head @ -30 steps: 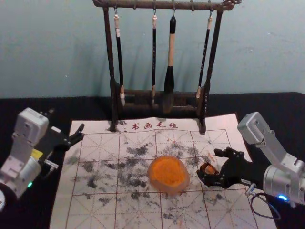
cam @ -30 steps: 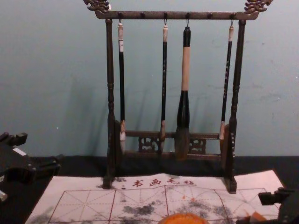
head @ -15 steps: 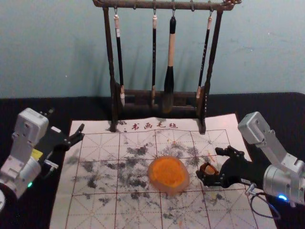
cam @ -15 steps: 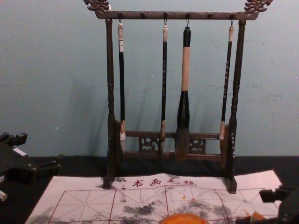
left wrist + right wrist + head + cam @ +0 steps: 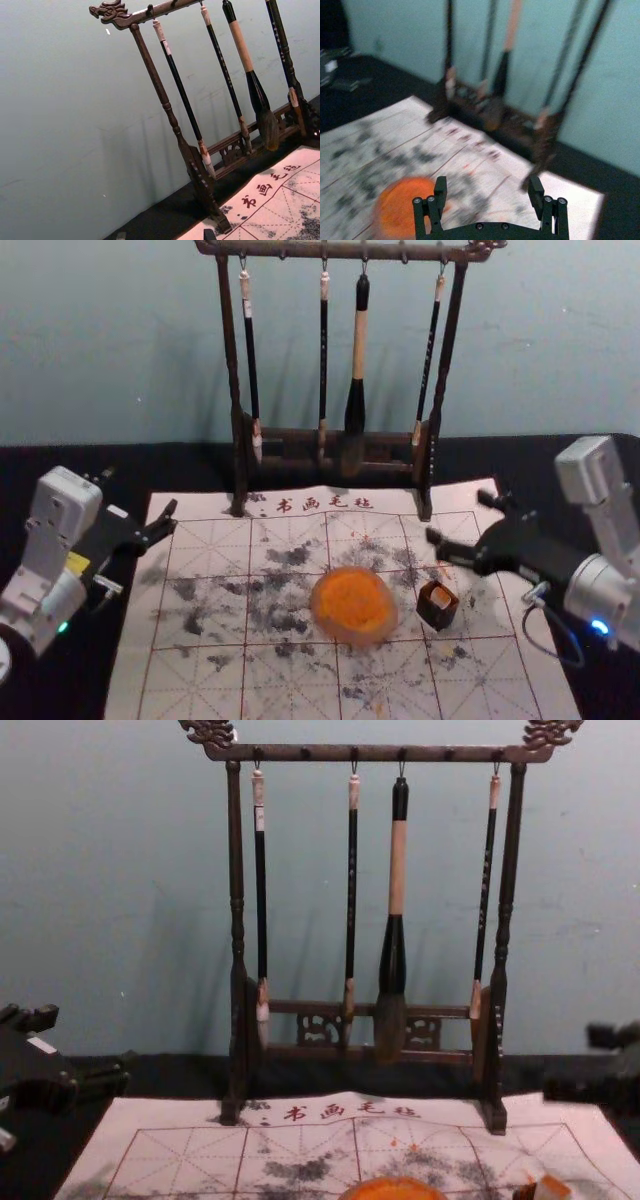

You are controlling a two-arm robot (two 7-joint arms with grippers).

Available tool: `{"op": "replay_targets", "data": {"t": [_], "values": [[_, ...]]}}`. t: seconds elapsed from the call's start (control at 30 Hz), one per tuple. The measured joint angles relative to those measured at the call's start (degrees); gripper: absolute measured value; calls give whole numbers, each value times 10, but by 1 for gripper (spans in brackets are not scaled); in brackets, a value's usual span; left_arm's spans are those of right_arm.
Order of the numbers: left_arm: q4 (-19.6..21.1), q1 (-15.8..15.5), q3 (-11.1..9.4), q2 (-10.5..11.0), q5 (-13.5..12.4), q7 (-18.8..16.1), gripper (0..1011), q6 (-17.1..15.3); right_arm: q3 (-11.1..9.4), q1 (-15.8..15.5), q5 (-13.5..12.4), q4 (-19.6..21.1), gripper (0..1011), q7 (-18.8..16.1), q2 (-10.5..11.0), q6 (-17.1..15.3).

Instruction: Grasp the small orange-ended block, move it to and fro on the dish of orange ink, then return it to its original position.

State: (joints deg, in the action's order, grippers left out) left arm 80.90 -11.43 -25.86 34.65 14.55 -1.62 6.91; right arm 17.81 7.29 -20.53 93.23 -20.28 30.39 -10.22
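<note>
The right gripper (image 5: pixel 460 518), around the block (image 5: pixel 437 608) 0.5 s ago, has backed off with fingers spread, leaving it on the mat (image 5: pixel 200 690) right of the ink dish (image 5: pixel 356 642), return probably done; the left gripper (image 5: pixel 141 490) idles open at left.

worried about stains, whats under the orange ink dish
The gridded mat, marked with dark smudges, shows all round the dish, so the dish appears to rest on it. The patch directly beneath is covered; any stain there cannot be seen.

"书画毛毡" on mat (image 5: pixel 210 506)
</note>
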Motion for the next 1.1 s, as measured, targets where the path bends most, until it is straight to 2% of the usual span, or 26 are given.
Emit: {"op": "replay_targets", "data": {"t": [0.2, 0.4, 0.63, 0.83, 1.1], "values": [[0, 0, 0, 0, 0, 0, 1001, 0, -28, -22, 24, 5, 1002, 55, -17, 20], [0, 0, 0, 0, 0, 0, 1001, 0, -36, -41, 50, -3, 1002, 84, -24, 25], [0, 0, 0, 0, 0, 0, 1001, 0, -41, -62, 78, -22, 1002, 120, -43, 11], [0, 0, 0, 0, 0, 0, 1001, 0, -44, -66, 89, -39, 1002, 137, -62, 8], [0, 0, 0, 0, 0, 0, 1001, 0, -43, -65, 88, -36, 1002, 134, -58, 8]]}}
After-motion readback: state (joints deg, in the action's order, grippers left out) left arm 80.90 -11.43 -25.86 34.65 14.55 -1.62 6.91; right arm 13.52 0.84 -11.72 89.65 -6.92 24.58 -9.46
